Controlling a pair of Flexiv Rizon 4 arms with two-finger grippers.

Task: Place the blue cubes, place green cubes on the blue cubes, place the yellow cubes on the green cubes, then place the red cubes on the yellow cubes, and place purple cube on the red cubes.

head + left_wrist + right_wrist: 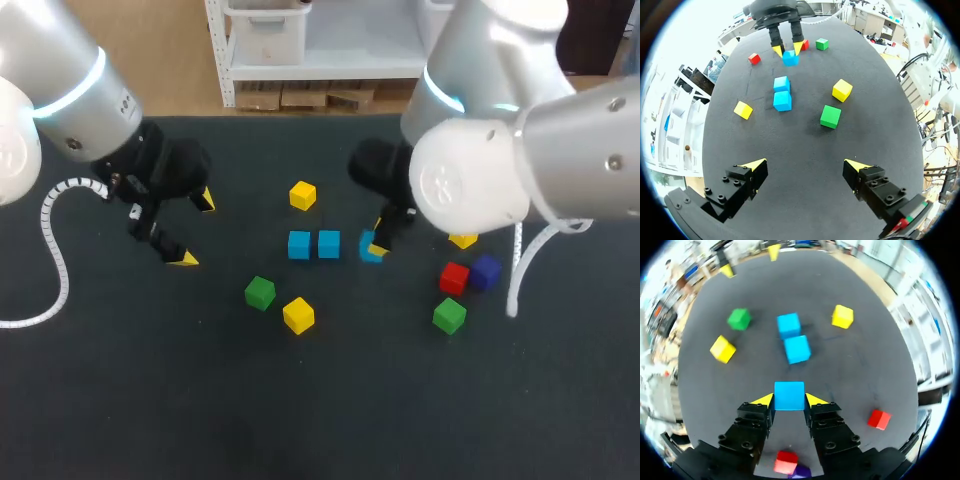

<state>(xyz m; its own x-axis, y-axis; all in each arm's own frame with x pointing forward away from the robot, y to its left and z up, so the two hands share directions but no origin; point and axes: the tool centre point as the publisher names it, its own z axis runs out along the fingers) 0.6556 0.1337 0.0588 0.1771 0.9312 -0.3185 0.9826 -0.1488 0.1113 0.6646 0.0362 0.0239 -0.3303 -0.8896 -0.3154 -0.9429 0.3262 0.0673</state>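
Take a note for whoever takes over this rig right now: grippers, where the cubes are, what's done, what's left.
Left gripper: open, empty, over the table's left part.
Right gripper: shut on the third blue cube, just right of the other two.
First blue cube and second blue cube: side by side mid-table.
Done: two blue cubes placed, with the third held next to them.
Left: nothing stacked yet. Green cubes, yellow cubes, red cubes and the purple cube lie loose on the table.
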